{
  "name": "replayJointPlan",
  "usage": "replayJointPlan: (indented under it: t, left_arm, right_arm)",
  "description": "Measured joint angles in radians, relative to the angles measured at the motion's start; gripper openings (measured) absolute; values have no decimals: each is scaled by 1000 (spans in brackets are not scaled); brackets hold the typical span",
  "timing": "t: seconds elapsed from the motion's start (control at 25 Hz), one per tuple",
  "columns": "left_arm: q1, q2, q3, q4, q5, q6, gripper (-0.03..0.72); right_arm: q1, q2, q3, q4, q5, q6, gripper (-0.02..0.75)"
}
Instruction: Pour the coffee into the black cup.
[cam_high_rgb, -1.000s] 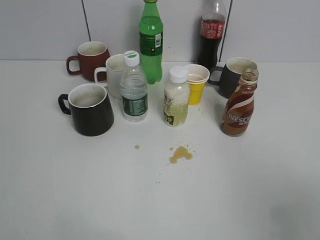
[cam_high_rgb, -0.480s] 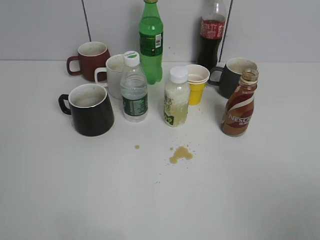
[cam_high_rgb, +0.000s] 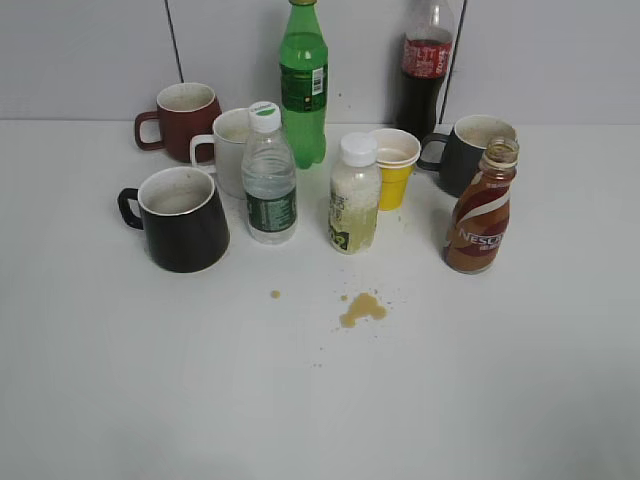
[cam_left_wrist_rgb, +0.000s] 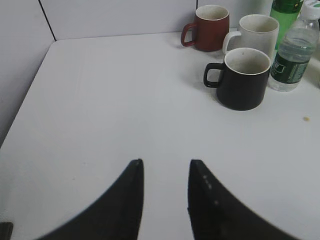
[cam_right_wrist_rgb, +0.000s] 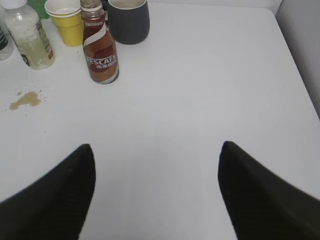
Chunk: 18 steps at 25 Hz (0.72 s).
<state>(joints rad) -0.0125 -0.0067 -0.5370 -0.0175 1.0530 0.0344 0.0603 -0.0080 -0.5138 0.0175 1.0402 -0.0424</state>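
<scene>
Nothing displaced over the last second: every vessel on the white table (cam_high_rgb: 320, 410) in the same place as before, no arm yet in the exterior view. Hence, by judgement, task at its very start, with grasp, carry and pour all still ahead.

Left to right, exterior view:
- Black cup (cam_high_rgb: 183, 220), near left, upright, handle to the left, stained inside, no coffee visible in it.
- Maroon mug (cam_high_rgb: 185, 120), far left.
- White mug (cam_high_rgb: 226, 145), just right of the maroon one, partly behind the water bottle (cam_high_rgb: 268, 180).
- Green soda bottle (cam_high_rgb: 302, 85), far centre.
- Pale juice bottle (cam_high_rgb: 354, 200), centre, white cap.
- Yellow paper cup (cam_high_rgb: 394, 175), just behind it.
- Cola bottle (cam_high_rgb: 424, 70), far right of centre.
- Dark grey mug (cam_high_rgb: 470, 150), right.
- Coffee (cam_high_rgb: 480, 215), a brown Nescafe bottle, near right, upright, uncapped, well apart from the black cup.

Counts: four mugs, five bottles, one paper cup, two brown spill marks (cam_high_rgb: 362, 309).

Left gripper (cam_left_wrist_rgb: 165, 200): fingers a narrow gap apart, empty, near side of the table, black cup far ahead to the right.
Right gripper (cam_right_wrist_rgb: 155, 185): fingers spread wide, empty, coffee far ahead to the left.
</scene>
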Motion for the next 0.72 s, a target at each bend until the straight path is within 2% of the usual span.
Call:
replayJointPlan:
  t: [0.72]
  left_arm:
    - [0,0,0,0,0,0,241]
  right_arm:
    - [0,0,0,1,0,1,573]
